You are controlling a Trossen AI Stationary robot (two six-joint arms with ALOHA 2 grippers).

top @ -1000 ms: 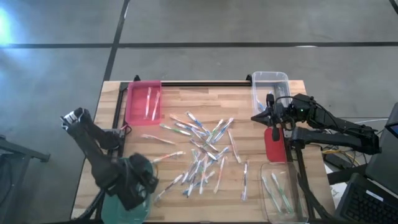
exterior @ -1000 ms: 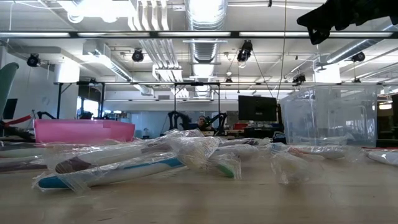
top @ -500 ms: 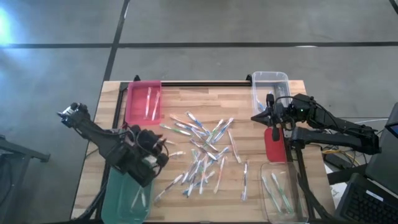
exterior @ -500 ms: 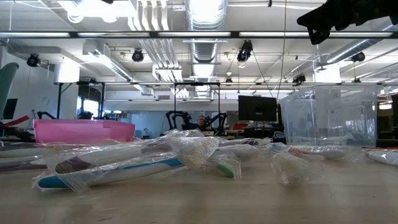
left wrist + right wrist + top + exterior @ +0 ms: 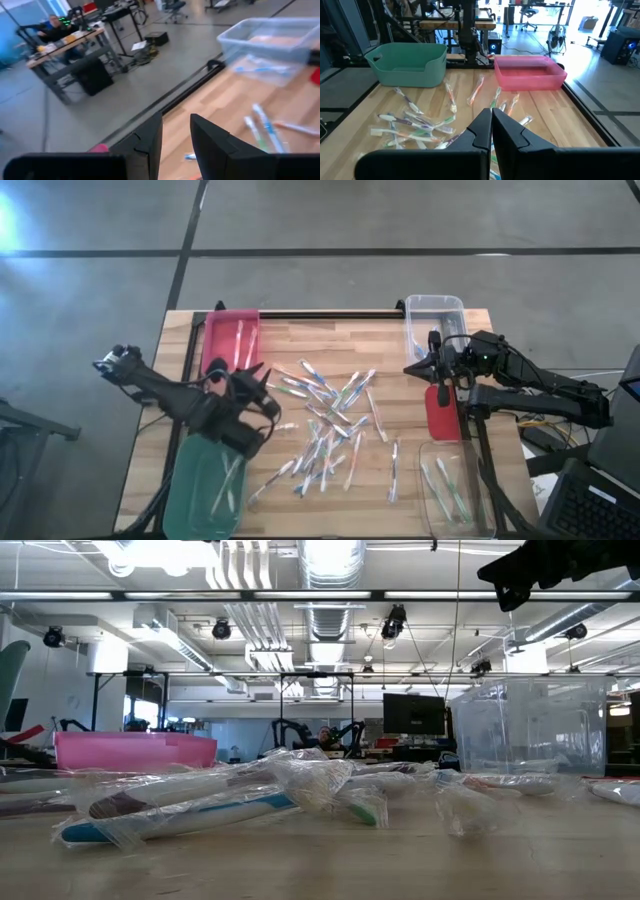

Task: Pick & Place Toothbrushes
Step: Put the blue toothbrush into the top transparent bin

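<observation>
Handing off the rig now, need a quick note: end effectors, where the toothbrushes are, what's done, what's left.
Left end effector: fingers apart, nothing between them in its wrist view, hovering by the loose pile's left edge, between the pink bin and the green bin.
Right end effector: shut, empty, parked at the right edge near the clear bin.
Done: a few toothbrushes lie in the pink, green and near clear bin.
Left: the pile of toothbrushes mid-table, unsorted.

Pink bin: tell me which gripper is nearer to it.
Left. The left gripper hovers just beside the pink bin, off its near right corner. The right gripper waits across the table by the clear bin.
</observation>
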